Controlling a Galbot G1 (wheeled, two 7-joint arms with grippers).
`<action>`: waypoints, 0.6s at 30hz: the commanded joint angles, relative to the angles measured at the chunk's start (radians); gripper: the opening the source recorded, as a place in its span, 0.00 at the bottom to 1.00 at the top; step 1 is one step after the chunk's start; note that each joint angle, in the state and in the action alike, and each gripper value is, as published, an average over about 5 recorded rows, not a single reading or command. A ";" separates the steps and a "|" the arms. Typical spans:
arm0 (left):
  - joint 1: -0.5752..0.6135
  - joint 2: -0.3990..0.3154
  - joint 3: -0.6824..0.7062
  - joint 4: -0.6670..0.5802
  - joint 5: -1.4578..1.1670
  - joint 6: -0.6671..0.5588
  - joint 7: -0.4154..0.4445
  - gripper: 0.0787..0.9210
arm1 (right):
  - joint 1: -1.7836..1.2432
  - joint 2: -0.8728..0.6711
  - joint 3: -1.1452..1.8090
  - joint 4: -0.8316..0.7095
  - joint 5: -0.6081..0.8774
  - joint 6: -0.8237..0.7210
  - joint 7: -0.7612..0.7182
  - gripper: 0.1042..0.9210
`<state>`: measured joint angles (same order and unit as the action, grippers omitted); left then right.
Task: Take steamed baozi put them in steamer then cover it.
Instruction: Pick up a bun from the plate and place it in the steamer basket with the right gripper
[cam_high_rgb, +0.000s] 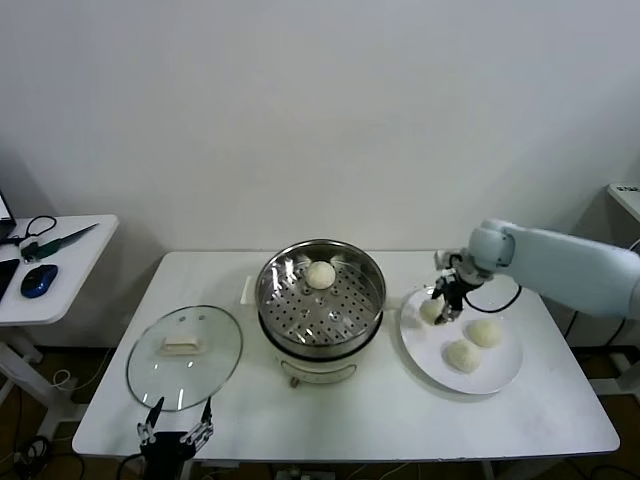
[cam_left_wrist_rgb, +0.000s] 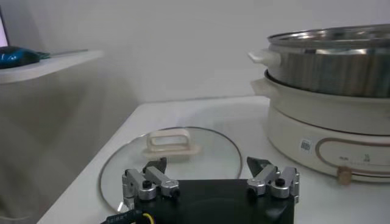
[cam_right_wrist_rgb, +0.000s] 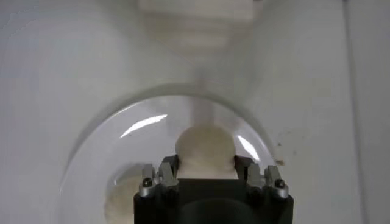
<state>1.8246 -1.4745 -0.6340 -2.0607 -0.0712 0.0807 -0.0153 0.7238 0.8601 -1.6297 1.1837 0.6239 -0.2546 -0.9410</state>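
The steamer (cam_high_rgb: 268, 300), a shiny steel pot on a cream base, stands mid-table with one baozi (cam_high_rgb: 320, 274) on its perforated tray. Two more baozi lie on a white plate (cam_high_rgb: 505, 378) to its right. My right gripper (cam_high_rgb: 445, 308) is lifting another one off the plate. In the right wrist view the fingers (cam_right_wrist_rgb: 168, 170) press both sides of this baozi (cam_right_wrist_rgb: 205, 149). My left gripper (cam_high_rgb: 176, 425) is open and empty at the table's front edge, just before the glass lid (cam_high_rgb: 185, 357).
The glass lid with its cream handle (cam_left_wrist_rgb: 172, 141) lies flat on the table left of the steamer (cam_left_wrist_rgb: 329, 79). A side table (cam_high_rgb: 60, 262) with a blue mouse stands at the far left. The wall is close behind the table.
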 joint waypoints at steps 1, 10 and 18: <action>0.000 0.002 0.001 -0.001 0.000 0.003 0.001 0.88 | 0.389 0.037 -0.137 0.112 0.202 0.014 -0.064 0.63; -0.010 0.005 0.010 -0.007 0.004 0.012 0.002 0.88 | 0.315 0.274 0.008 0.269 0.369 -0.133 0.119 0.64; -0.005 0.004 -0.005 -0.019 -0.003 0.017 0.002 0.88 | 0.126 0.480 0.041 0.165 0.344 -0.181 0.198 0.64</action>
<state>1.8195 -1.4699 -0.6408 -2.0787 -0.0746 0.0970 -0.0131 0.9020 1.1683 -1.6173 1.3465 0.9001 -0.3875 -0.8110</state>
